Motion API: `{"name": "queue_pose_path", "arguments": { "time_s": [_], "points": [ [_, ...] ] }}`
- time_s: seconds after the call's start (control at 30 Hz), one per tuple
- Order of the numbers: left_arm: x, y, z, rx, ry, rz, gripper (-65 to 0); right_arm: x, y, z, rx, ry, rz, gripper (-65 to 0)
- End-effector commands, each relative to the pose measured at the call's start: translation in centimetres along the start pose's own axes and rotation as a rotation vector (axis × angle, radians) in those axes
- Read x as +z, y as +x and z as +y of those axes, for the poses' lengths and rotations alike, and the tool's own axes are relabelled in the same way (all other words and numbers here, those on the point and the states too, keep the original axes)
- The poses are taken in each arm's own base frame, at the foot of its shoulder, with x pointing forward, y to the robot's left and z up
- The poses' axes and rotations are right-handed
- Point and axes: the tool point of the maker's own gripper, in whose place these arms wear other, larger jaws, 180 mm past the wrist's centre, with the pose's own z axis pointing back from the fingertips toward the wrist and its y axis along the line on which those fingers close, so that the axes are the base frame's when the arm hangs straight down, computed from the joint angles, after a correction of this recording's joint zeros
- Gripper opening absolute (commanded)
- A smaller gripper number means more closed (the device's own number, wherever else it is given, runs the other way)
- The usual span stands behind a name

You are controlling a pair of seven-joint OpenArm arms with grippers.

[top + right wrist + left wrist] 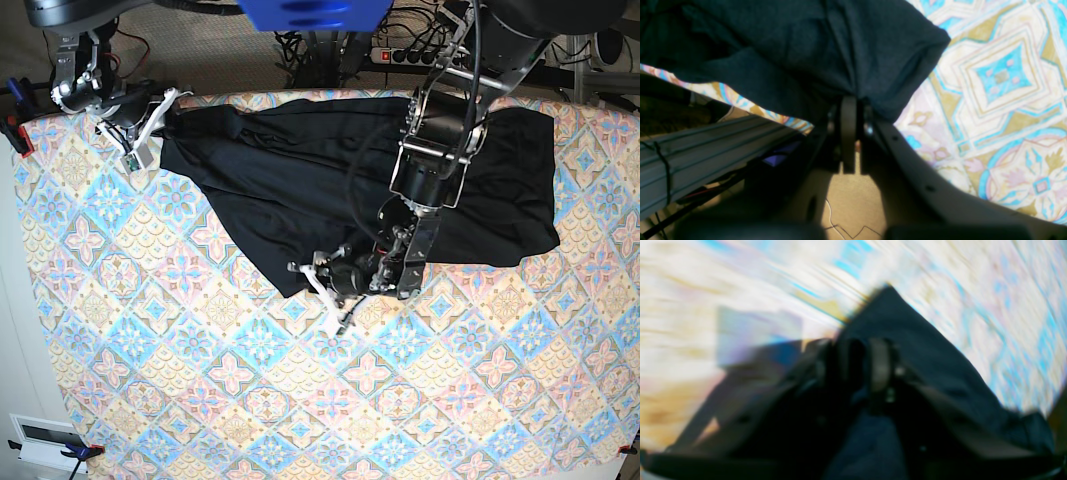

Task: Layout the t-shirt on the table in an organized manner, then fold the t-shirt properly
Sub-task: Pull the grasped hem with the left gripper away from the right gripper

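The black t-shirt (330, 190) lies bunched across the far half of the table (200, 400); the right gripper (160, 115) pinches its far-left corner shut, the left gripper (335, 285) at the near hem, grip unclear, should pull outward evenly.

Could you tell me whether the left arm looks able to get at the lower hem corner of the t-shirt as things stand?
Probably yes: the left gripper already sits at that corner of the t-shirt, with bare table around it and nothing in between.
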Motion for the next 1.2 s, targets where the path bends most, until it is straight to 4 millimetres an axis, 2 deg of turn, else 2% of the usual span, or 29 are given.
{"name": "queue_pose_path", "arguments": {
  "time_s": [0.0,0.07,0.2,0.27,0.3,0.47,0.5,0.57,0.7,0.77,0.87,1.03,1.17],
  "points": [
    [0.1,0.7,-1.0,-0.028,-0.012,0.017,-56.6,0.5,0.9,0.0,0.021,0.000,-0.030,-65.0],
    [0.0,0.2,-1.5,-0.040,-0.026,0.046,-60.6,0.5,0.9,0.0,0.021,0.000,-0.030,-65.0],
    [0.2,0.7,-1.5,-0.048,-0.033,0.037,-65.0,0.5,0.9,0.0,0.021,0.000,-0.030,-65.0],
    [0.4,1.5,-1.4,-0.049,-0.032,0.003,-65.0,0.5,0.9,0.0,0.021,0.000,-0.030,-65.0],
    [0.8,2.6,-1.2,-0.057,-0.025,-0.030,-65.0,0.5,0.9,0.0,0.021,0.000,-0.030,-65.0],
    [3.9,7.1,-0.1,-0.049,-0.006,-0.187,-65.0,0.5,0.9,0.0,0.021,0.000,-0.030,-65.0],
    [4.4,7.6,0.4,-0.023,-0.005,-0.210,-65.0,0.5,0.9,0.0,0.021,0.000,-0.030,-65.0],
    [6.3,9.3,2.7,0.027,0.021,-0.266,-65.0,0.5,0.9,0.0,0.021,0.000,-0.030,-65.0],
    [8.5,10.7,5.5,0.075,0.058,-0.323,-65.0,0.5,1.0,0.0,0.022,-0.001,-0.032,-65.0],
    [10.2,12.1,6.7,0.072,0.081,-0.361,-65.0,0.5,1.0,0.0,0.022,-0.001,-0.032,-65.0],
    [12.6,13.0,8.2,0.075,0.113,-0.390,-65.0,0.5,1.2,0.0,0.023,-0.001,-0.035,-65.0],
    [16.2,15.5,8.7,0.017,0.156,-0.459,-65.0,0.3,3.3,-0.5,0.037,-0.010,-0.083,-65.0],
    [18.0,16.3,10.1,0.004,0.195,-0.476,-65.0,0.3,5.4,-1.1,0.059,-0.024,-0.103,-65.0]
  ]
}}
